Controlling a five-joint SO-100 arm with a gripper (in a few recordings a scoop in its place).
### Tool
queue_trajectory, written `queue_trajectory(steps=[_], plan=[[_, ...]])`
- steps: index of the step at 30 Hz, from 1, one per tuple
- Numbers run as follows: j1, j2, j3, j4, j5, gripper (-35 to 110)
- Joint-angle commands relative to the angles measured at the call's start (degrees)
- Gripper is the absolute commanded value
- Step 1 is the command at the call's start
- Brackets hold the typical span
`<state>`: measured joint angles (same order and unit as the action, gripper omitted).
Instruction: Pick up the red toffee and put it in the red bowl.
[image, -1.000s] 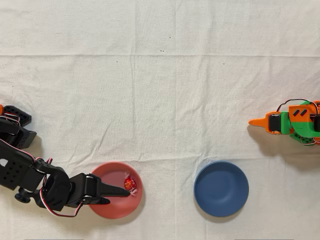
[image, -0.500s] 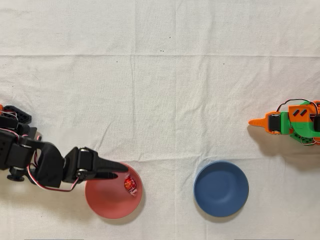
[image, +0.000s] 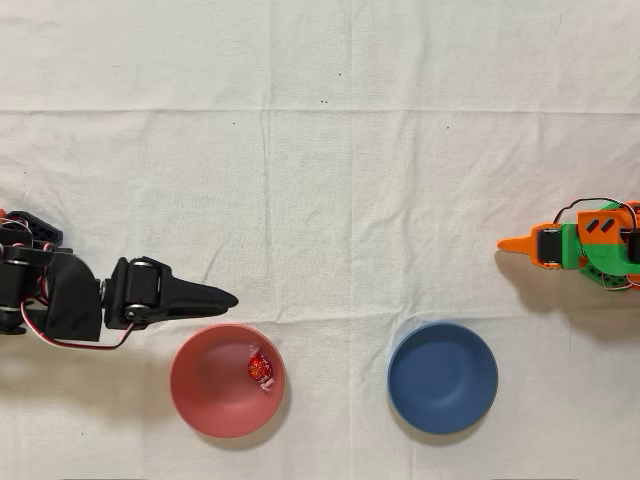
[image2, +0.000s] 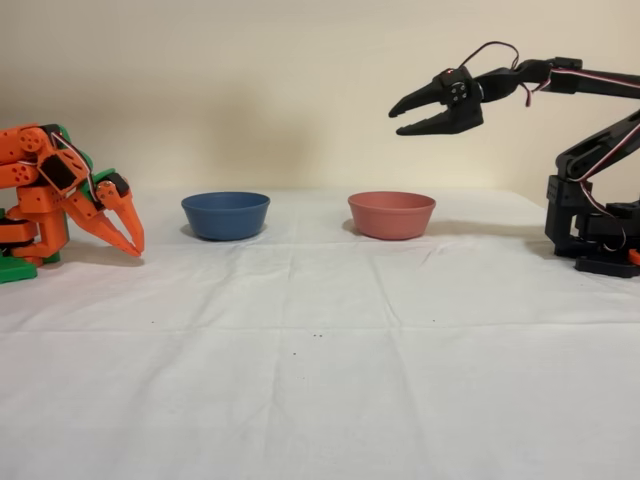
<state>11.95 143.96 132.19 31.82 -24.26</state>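
Observation:
The red toffee (image: 261, 370) lies inside the red bowl (image: 205, 385), toward its right side in the overhead view. In the fixed view the red bowl (image2: 391, 215) stands at centre right and its wall hides the toffee. My black gripper (image: 226, 297) points right, just above the bowl's upper rim in the overhead view. From the side the gripper (image2: 399, 118) hangs high above the bowl with its jaws a little apart and nothing between them.
A dark blue bowl (image: 442, 377) stands to the right of the red one in the overhead view, and the same blue bowl (image2: 226, 215) is to its left in the fixed view. The idle orange arm (image: 580, 243) rests at the right edge. White cloth covers the table.
My gripper has pulled back out of the red bowl, risen and swung toward the top of the overhead view. The toffee stays lying in the bowl.

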Motion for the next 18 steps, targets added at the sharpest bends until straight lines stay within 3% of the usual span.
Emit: queue_trajectory(steps=[1,18], plan=[[-1.1,5.1,1.1,1.4,1.9,9],[-3.8,19.3,19.9,-13.0,14.6,1]])
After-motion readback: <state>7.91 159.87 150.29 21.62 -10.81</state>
